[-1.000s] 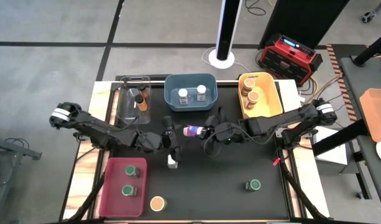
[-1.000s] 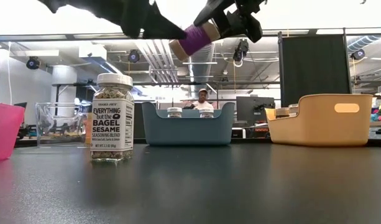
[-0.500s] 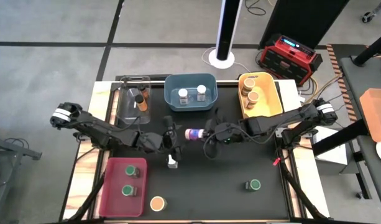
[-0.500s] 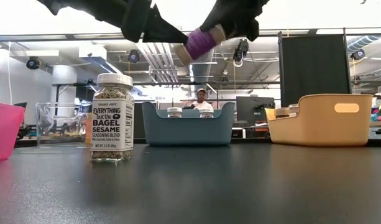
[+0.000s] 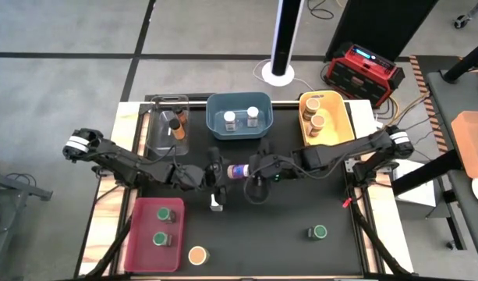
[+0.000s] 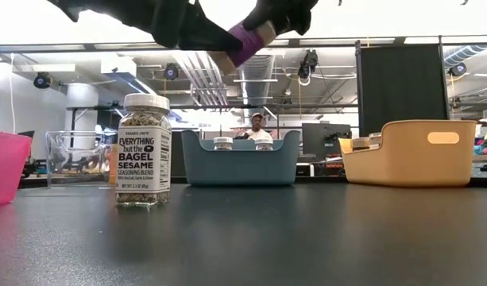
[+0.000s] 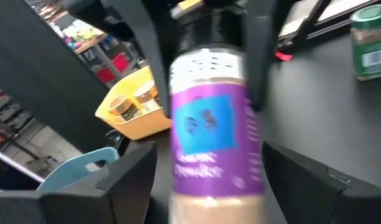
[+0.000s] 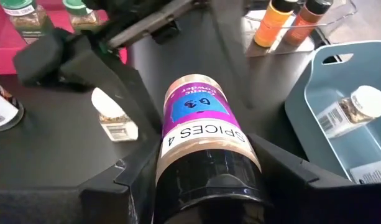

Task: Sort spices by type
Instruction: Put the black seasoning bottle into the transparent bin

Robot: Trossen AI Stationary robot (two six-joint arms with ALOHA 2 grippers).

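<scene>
Jaws on the left gripper (image 5: 216,173) stand wide around the base end of the purple-labelled jar (image 5: 239,170), not visibly clamped; the right gripper (image 5: 253,169) is closed on its dark lid end, holding it sideways in the air above mid-table. That jar looks light, rigid and smooth, so it could slip or twist; gripping the labelled body seems safer than the lid. Another white-lidded jar (image 5: 216,203) stands on the table just below.
</scene>
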